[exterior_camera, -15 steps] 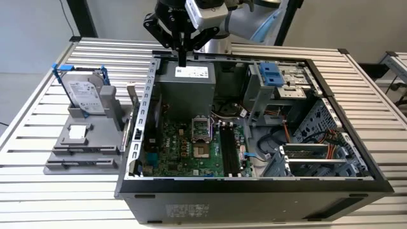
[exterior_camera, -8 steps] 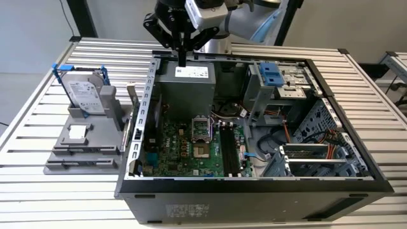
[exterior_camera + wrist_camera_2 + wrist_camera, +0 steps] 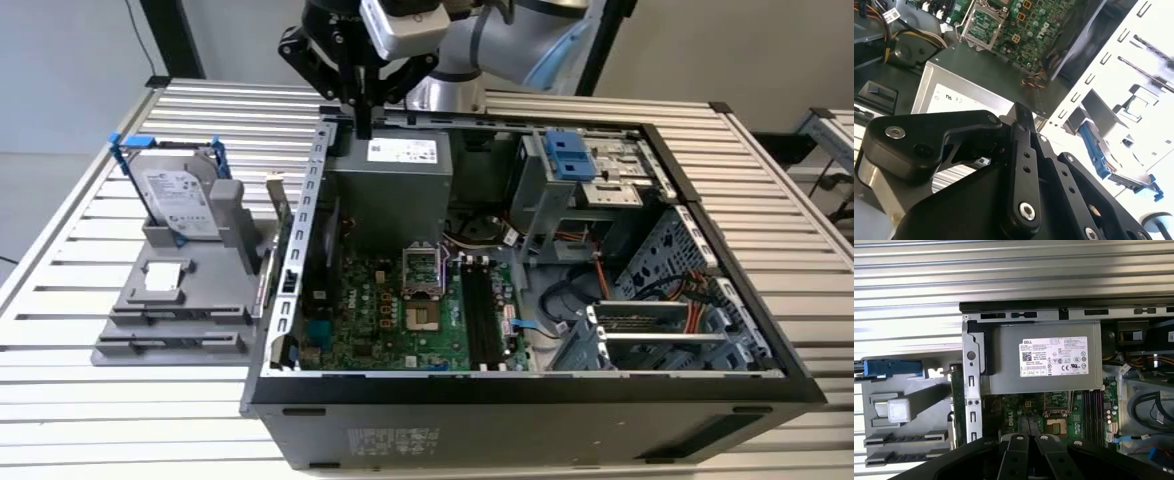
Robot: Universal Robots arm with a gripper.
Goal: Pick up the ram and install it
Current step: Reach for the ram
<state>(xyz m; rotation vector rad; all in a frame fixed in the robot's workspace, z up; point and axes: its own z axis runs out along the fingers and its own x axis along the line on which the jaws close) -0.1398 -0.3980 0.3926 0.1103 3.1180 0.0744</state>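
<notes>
A table of pale metal slats (image 3: 120, 420) carries everything, its ribs running from the exterior view's left to its right. Two things rest directly on it: an open computer case (image 3: 534, 420), lying on its side with its inside facing up, and a grey plastic fixture (image 3: 174, 300) just beside the case, toward the exterior view's left.

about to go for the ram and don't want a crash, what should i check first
1. Ram standing in the grey holder: not ok, its low slots look empty.
2. Gripper over the ram: not ok, it hangs above the power supply.
3. Fingers open for a grasp: not ok, shut.
4. Memory slots free: ok, they look empty.
5. Hard drive apart from the memory slots: ok.
</notes>
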